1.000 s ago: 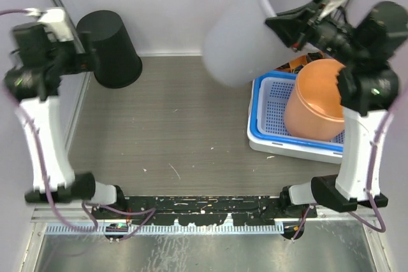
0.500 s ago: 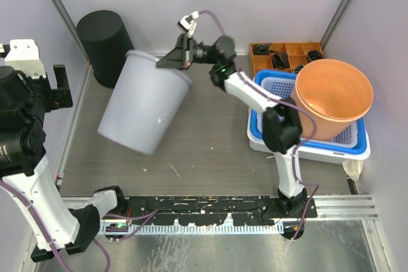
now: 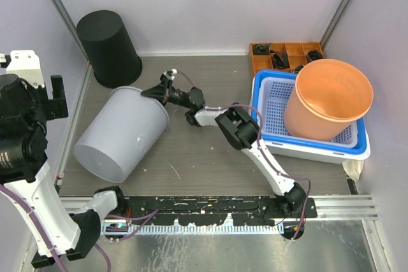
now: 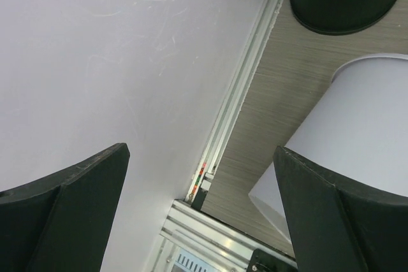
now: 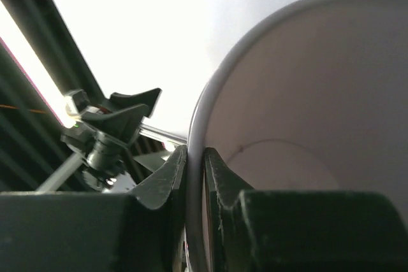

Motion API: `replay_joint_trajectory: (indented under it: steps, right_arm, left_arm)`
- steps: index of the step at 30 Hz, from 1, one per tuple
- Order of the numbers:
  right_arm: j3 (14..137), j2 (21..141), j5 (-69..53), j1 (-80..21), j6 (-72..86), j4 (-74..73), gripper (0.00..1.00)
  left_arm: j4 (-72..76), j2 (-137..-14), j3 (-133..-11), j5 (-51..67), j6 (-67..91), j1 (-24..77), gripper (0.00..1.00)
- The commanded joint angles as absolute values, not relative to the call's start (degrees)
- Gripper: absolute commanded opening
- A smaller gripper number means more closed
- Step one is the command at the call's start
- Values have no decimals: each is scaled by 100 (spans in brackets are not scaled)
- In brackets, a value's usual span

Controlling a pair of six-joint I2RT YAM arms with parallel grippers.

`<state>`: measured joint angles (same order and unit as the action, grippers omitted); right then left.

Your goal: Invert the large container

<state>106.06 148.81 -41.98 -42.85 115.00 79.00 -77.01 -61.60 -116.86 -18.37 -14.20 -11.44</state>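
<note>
Grey plastic is what the large container is made of, and it is seen tilted well over on its side above the left-centre of the wood-grain table. Its closed base is pointed toward the near left and its open mouth toward the far right. Whether the lower edge of the base is touching the table cannot be told from the overhead view.

The far rim of the container is pinched by the right gripper, whose arm is stretched low across the table from the right. In the right wrist view one finger is seen outside the rim and the other inside it, with the thin wall clamped between them and the pale inside of the container visible beyond.

The left gripper is held high at the left side, close to the wall. Its fingers are spread wide with nothing between them, and the container is seen below and to its right.

A black bin is stood in the far left corner, just beyond the container. At the right, an orange bucket is set in a blue-and-white basket, and an orange compartment tray with small dark items is placed behind it.
</note>
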Motion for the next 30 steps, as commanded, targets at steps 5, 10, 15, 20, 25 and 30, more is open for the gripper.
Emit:
replay_joint_trajectory:
  steps: [5, 10, 15, 20, 25, 30]
  right_arm:
    - [10815, 15978, -3542, -4265, 12784, 8553, 1]
    - [11010, 16224, -4143, -3769, 11736, 7971, 1]
    - [10903, 15912, -4663, -3380, 9918, 6734, 12]
    - [11725, 15376, -4749, -3192, 6676, 3015, 44]
    - [13479, 15170, -3135, -3270, 3780, -740, 92]
    - [13794, 14481, -423, -3519, 1816, -2102, 100]
  left_arm:
    - [-7541, -6163, -11525, -2109, -1437, -1178, 99]
    - [-7460, -6276, -11466, -2048, -1441, -1178, 99]
    - [-7329, -6335, -11310, -1904, -1362, -1178, 99]
    - [-7300, -6333, -11190, -1783, -1310, -1178, 99]
    - [-7341, -6280, -11208, -1725, -1326, -1178, 99]
    - [-7789, -6264, -11600, -1365, -1494, -1178, 99]
